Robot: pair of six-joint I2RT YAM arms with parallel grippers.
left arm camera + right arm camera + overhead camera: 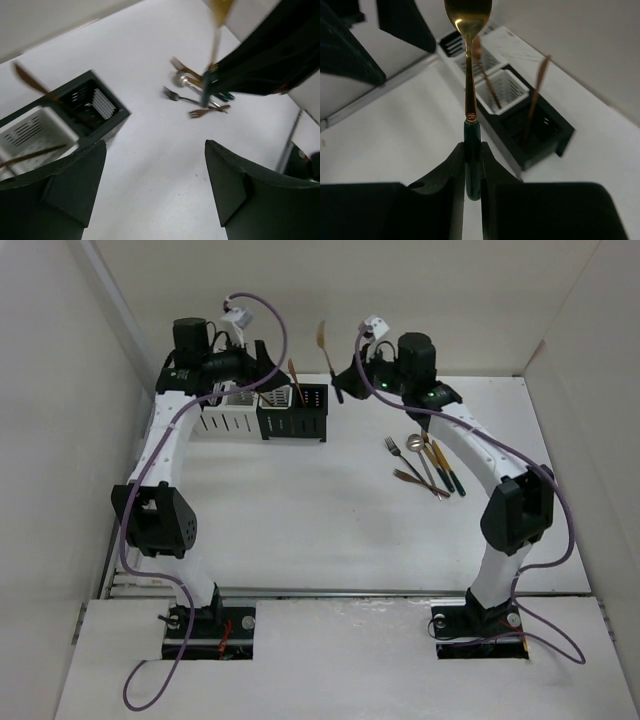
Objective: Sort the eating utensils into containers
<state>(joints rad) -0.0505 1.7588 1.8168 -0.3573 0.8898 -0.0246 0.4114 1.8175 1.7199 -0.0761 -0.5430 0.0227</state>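
My right gripper (472,147) is shut on the dark green handle of a gold spoon (468,20), held upright above the table just right of the caddies; it also shows in the top view (340,380). The containers are a white pair (228,412) and a black pair (293,415) in a row at the back. A copper utensil (296,380) stands in a black caddy (542,125), another in a white caddy (506,90). Several forks, spoons and knives (425,465) lie loose at the right. My left gripper (155,145) is open and empty above the caddies (260,365).
White walls close in the table at the left, back and right. Purple cables (275,315) loop off both arms. The right arm's elbow (515,510) stands over the table's right side, and the loose utensil pile also shows in the left wrist view (195,95).
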